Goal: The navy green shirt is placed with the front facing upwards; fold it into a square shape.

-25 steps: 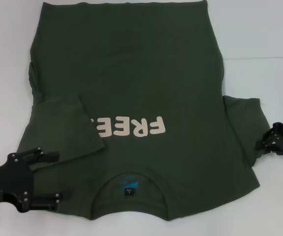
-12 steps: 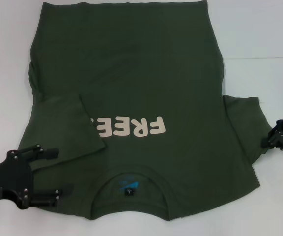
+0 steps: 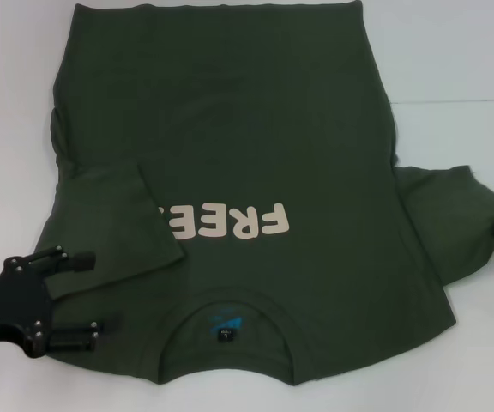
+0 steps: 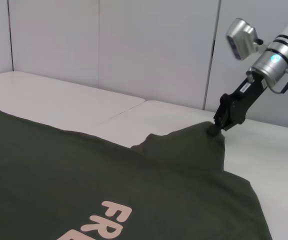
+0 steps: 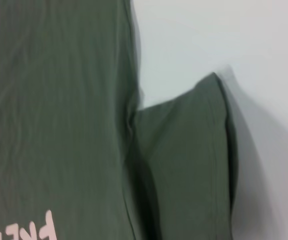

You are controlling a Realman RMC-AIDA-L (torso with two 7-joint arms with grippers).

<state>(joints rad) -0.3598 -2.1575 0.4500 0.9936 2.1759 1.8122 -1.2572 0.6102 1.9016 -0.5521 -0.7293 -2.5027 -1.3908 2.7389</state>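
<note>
Your right gripper [image 4: 218,125] pinches the shirt [image 3: 230,129] by its right sleeve [image 3: 448,215]; a thin grip may slip mid-fold. Left gripper [image 3: 80,296] rests open over the shirt's left edge.

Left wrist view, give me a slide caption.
Right gripper pinches and lifts the navy green shirt by its sleeve.

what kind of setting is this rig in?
Likely a lab or test bench, not a home: a plain white table, bare white panel walls behind it, and nothing laid out but the navy green shirt between the left gripper and right gripper.
</note>
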